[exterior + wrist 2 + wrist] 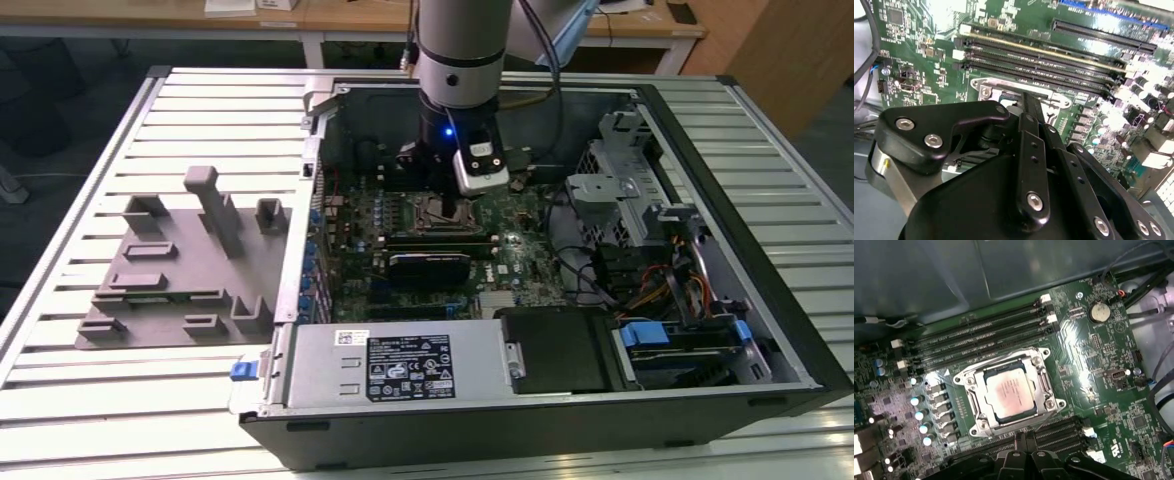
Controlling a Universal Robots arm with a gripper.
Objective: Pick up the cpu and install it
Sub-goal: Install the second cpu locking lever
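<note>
The chip (1008,392) sits in its socket frame (1010,394) just ahead of the pincer (1023,440), whose fingers look pressed together and empty; seating seems done, locking remains.

- The cpu (1010,394) in the first wrist view showed a pale, smooth metal top with a dull sheen.
- The socket frame (1045,385) around it looked like bright bare metal, glossy where light struck.
- The motherboard (1094,370) had a green lacquered surface with shiny glare patches.
- The gripper (1030,107) in the second wrist view was matt black, plastic-looking, with shiny metal screw heads.
- The fixture plate (174,275) at the exterior view's left looked like matt grey plastic.
- The table (80,200) was pale ribbed metal.
- The computer case (534,420) was dark and matt.
</note>
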